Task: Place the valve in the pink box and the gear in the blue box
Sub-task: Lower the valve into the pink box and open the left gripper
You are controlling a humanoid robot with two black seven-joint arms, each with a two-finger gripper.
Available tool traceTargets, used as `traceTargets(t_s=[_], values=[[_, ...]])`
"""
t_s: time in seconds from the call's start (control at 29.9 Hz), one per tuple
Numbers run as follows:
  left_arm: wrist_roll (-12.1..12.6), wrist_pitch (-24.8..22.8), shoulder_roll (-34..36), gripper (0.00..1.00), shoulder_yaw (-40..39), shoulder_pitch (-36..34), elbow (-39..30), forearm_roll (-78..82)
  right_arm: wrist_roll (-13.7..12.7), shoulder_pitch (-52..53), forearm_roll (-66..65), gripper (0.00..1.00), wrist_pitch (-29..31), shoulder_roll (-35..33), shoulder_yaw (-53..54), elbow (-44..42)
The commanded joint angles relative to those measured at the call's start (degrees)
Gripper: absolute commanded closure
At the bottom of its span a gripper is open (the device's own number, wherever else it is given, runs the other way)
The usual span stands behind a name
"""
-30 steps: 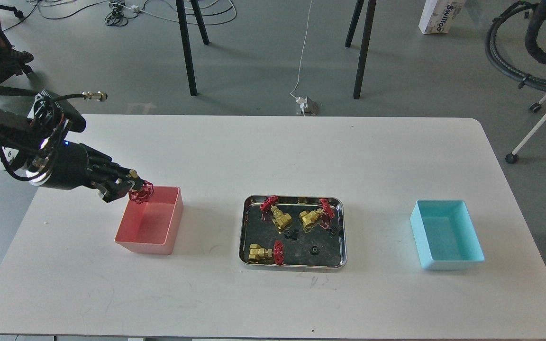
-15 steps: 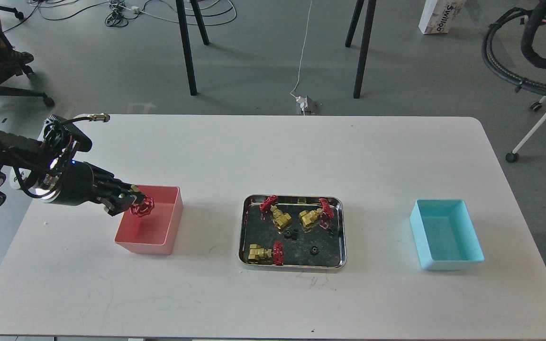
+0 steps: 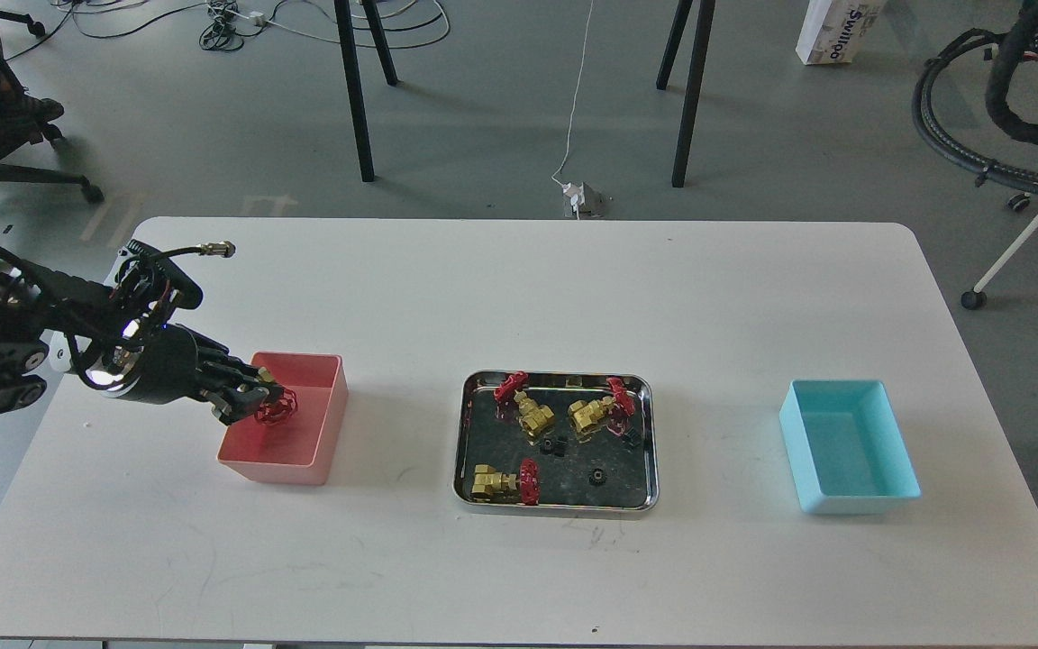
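My left gripper (image 3: 259, 400) is shut on a valve (image 3: 273, 406), whose red handwheel shows at the fingertips, and holds it inside the mouth of the pink box (image 3: 325, 433) at its left side. Three more valves lie in the steel tray (image 3: 555, 500): one at back left (image 3: 523, 406), one at back right (image 3: 600, 410), one at front left (image 3: 503, 482). Tiny black gears lie among them, one near the middle (image 3: 556, 445) and one toward the front (image 3: 597, 475). The blue box (image 3: 852, 500) stands empty at the right. My right gripper is out of view.
The white table (image 3: 519, 297) carries the pink box at the left, the tray in the middle, the blue box at the right. Beyond the far edge are chair and table legs (image 3: 357, 90), floor cables, and a wheeled stand (image 3: 1024, 207) at the right.
My left gripper has come down and slightly right with the valve, from above the pink box's back-left rim to lower inside its mouth. The tray and blue box have not moved.
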Motion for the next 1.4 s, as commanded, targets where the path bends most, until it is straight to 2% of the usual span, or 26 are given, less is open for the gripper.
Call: traceTargets(t_s=[0.0, 0.47, 0.67, 1.2, 1.37], values=[[0.0, 0.0, -1.0, 0.87, -0.1, 1.5, 1.0, 0.0, 0.0, -0.4, 0.0, 0.01, 0.0, 0.0, 0.0, 0.0], [0.0, 0.6, -2.4, 0.84, -1.7, 4.8, 2.8, 0.0, 0.0, -0.9, 0.0, 0.01, 0.0, 0.0, 0.1, 0.5], [0.0, 0.6, -2.7, 0.79, -1.7, 4.9, 2.8, 0.0, 0.0, -1.1, 0.0, 0.01, 0.0, -0.2, 0.1, 0.5], [0.0, 0.6, -2.7, 0.51, -1.8, 4.7, 2.7, -0.1, 0.0, -1.5, 0.0, 0.01, 0.1, -0.2, 0.1, 0.6], [0.0, 0.0, -1.7, 0.38, -6.6, 4.6, 2.4, -0.6, 0.0, -1.5, 0.0, 0.01, 0.3, 0.0, 0.1, 0.6]])
